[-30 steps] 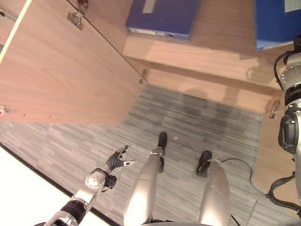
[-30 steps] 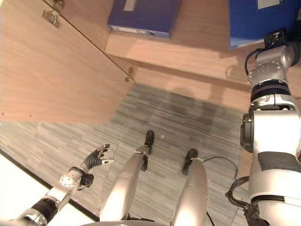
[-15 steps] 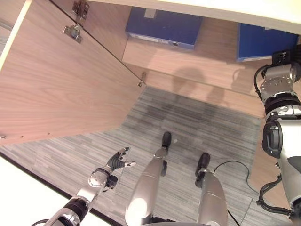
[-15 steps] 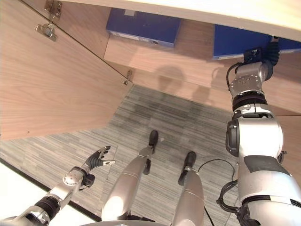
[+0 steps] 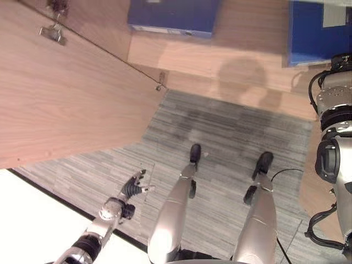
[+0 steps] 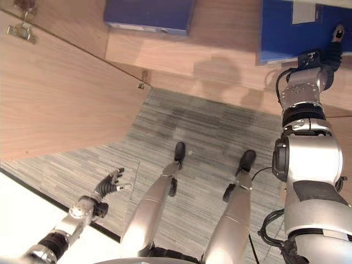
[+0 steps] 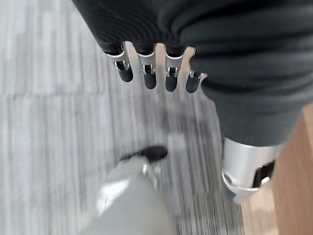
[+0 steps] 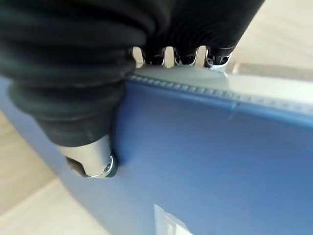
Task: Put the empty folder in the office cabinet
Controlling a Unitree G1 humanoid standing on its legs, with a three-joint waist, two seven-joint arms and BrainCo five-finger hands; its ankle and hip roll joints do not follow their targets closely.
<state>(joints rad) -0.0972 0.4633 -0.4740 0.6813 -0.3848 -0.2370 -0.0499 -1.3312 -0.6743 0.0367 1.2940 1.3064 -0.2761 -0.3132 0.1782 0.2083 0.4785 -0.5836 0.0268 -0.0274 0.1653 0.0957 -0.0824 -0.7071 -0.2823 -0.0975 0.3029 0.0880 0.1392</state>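
Now the right hand (image 8: 93, 161) grips the blue folder (image 6: 297, 30) on the cabinet shelf (image 6: 231, 60).
Largest first: open wooden cabinet door (image 5: 60, 104) swung out on the left, grey carpet floor (image 5: 231, 132) below. Shelf holds a second blue folder (image 5: 173, 16) lying flat further left, well apart from the held one. Right fingers hook over the folder's edge, thumb pressed on its face. Left hand (image 5: 133, 188) hangs low over the carpet, fingers straight, holding nothing.
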